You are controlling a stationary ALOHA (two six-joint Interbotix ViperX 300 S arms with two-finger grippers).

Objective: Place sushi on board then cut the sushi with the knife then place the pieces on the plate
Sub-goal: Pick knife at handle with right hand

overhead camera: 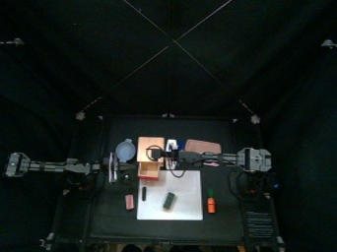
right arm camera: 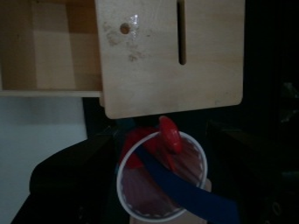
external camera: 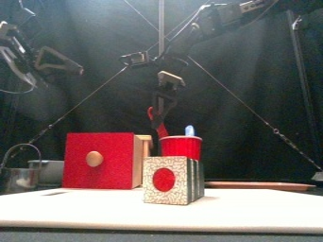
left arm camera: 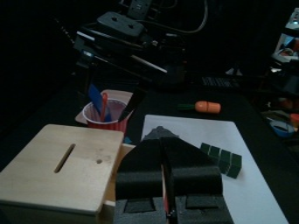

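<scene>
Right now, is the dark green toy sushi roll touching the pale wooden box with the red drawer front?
Apart: top view shows bare white cutting board between the sushi roll and the wooden box.

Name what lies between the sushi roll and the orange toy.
Nothing loose. The top view shows only bare white board and dark table between the sushi roll and the orange toy.

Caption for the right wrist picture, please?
Right end effector over the red cup of toy knives, beside the wooden box.
</scene>
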